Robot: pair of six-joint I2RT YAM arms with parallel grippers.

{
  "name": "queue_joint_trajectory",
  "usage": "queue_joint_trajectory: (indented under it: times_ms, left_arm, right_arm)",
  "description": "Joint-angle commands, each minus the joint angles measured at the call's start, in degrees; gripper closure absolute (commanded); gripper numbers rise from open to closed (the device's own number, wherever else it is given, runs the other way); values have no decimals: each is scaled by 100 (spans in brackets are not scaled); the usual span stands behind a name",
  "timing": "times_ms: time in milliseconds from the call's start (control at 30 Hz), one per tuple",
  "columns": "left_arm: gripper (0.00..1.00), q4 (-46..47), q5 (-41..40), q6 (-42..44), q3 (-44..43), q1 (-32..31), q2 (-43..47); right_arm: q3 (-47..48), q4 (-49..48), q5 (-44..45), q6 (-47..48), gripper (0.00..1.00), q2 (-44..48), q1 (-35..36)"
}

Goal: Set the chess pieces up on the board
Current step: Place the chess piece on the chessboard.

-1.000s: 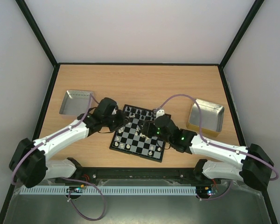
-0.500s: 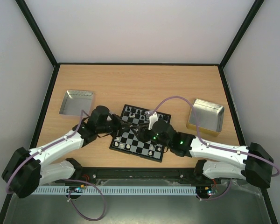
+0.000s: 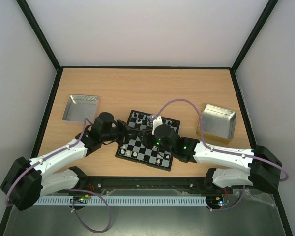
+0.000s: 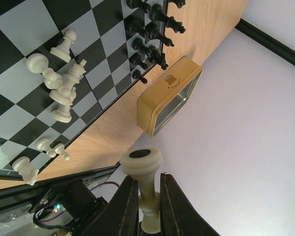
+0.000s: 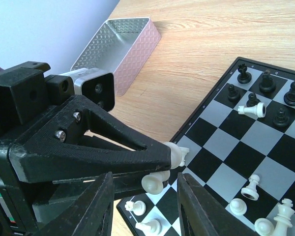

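**Chess pieces partly set out, one cream-white man held in your left pincer**

Your bench carries a silver tray on the left and a gold-sided tin on the right. The board lies between them, turned slightly askew and close to the arm bases. Both arms reach in over it, one from each side, and their wrists sit close together above the checks.

Your left pincer is pinching a cream-white piece by its stem, with the round base pointing away from the fingers. The right wrist view shows that piece at the fingertips, just over the squares at the board's left edge; you cannot tell from these views whether it touches the board. Your right pincer is spread and grips nothing. Its fingers stand on either side of the left pincer's tip and of a white pawn that stands on the board.

Black pieces stand lined up along the far edge. A toppled white piece lies on its side among them. A cluster of cream-white men sits mid-board, bunched together with some tipped over. A few more white ones are at the near edge.
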State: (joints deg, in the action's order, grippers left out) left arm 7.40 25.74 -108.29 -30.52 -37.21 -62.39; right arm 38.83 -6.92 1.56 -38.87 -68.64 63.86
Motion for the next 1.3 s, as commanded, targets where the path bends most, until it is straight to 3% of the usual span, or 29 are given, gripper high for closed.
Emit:
queue_joint_trajectory:
  times_ms: [0, 467, 867, 1267]
  left_arm:
    - [90, 122, 110, -110, 114, 30, 104]
    - [90, 224, 177, -144, 139, 30, 150]
    - [88, 363, 260, -274, 228, 30, 242]
    - [45, -459, -107, 725, -18, 100, 304]
  right_arm:
    - [125, -204, 204, -176, 66, -74, 44]
    - [258, -83, 116, -129, 73, -410, 39]
    - [639, 52, 149, -6, 95, -601, 39]
    - [911, 1058, 881, -609, 98, -280, 39]
